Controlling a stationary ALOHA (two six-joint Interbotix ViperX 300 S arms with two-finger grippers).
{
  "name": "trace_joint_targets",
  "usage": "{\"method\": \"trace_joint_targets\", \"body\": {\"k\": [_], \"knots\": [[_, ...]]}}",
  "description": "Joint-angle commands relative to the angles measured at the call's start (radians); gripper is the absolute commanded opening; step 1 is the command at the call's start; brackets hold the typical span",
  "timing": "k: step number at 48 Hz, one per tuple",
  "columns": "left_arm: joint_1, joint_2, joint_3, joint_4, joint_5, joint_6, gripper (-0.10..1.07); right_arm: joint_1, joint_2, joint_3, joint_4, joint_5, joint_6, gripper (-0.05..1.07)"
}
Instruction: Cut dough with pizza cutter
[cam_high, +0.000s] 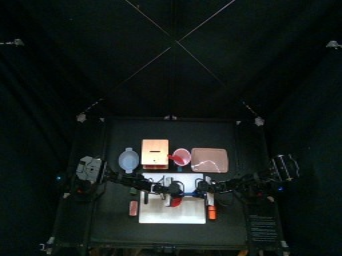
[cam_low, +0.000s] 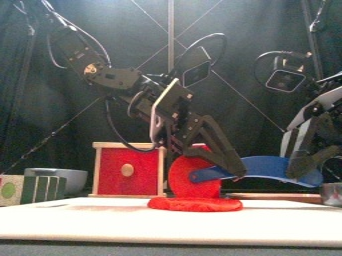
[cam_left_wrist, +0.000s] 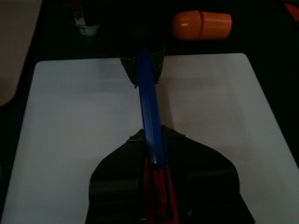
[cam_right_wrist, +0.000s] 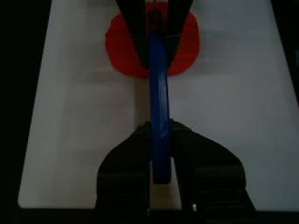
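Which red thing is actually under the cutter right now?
The flat red dough on the white board, not the red-faced box standing behind it.

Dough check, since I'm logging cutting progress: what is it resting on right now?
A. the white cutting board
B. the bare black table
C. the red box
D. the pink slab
A: the flattened red dough lies on the white cutting board, under the blue-handled cutter.

The dough (cam_right_wrist: 153, 45), a flattened red round, lies just beyond the right tool (cam_right_wrist: 156, 162). The blue-handled pizza cutter (cam_right_wrist: 158, 96) stands on it, wheel pressed in.
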Motion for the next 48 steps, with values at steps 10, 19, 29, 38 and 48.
{"method": "trace_joint_targets", "body": {"k": [10, 19, 29, 38, 48], "knots": [[0.002, 0.037, -0.078, 0.003, 0.002, 0.002, 0.52, 0.023, -0.055, 0.011, 0.011, 0.063, 0.0, 0.39], [0.002, 0.057, -0.109, 0.005, 0.012, 0.003, 0.52, 0.025, -0.107, 0.037, 0.018, 0.094, 0.0, 0.39], [0.002, 0.066, -0.132, 0.005, 0.014, 0.003, 0.52, 0.018, -0.193, 0.06, 0.018, 0.152, 0.0, 0.39], [0.002, 0.094, -0.167, 0.009, 0.014, 0.003, 0.52, 0.018, -0.256, 0.064, 0.014, 0.241, 0.0, 0.39], [0.002, 0.094, -0.158, 0.011, 0.02, 0.003, 0.52, 0.017, -0.268, 0.058, 0.005, 0.261, -0.002, 0.39]]}}
